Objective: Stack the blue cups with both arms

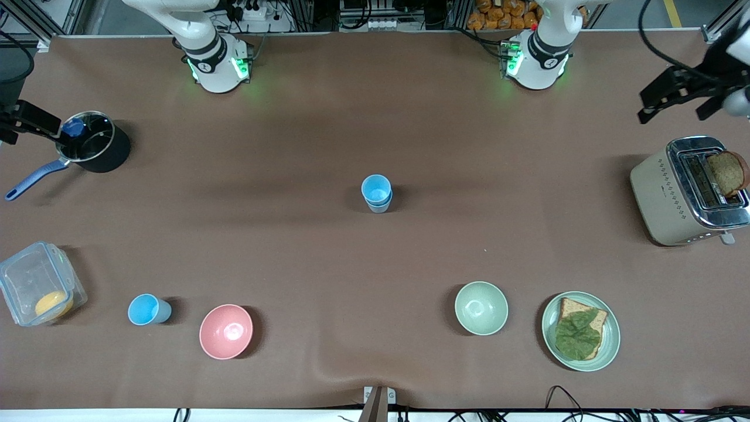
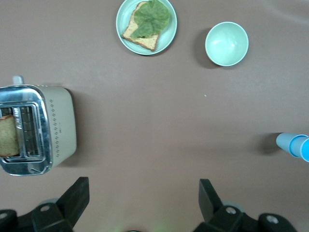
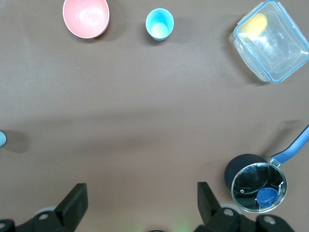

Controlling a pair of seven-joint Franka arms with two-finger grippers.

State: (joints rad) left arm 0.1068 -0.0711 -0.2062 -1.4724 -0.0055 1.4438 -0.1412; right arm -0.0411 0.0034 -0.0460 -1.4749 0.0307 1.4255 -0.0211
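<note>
Two blue cups stand nested as one stack at the middle of the table, the sky-blue one inside the paler one. The stack shows at the edge of the left wrist view. A third sky-blue cup stands upright beside the pink bowl, near the front camera toward the right arm's end; it also shows in the right wrist view. My left gripper is open and empty, high up next to the toaster; its own view shows bare table between the fingers. My right gripper is open and empty beside the pot.
A pale green bowl and a plate with toast and lettuce sit near the front camera toward the left arm's end. A clear lidded container holding something orange sits at the right arm's end. The toaster holds a bread slice.
</note>
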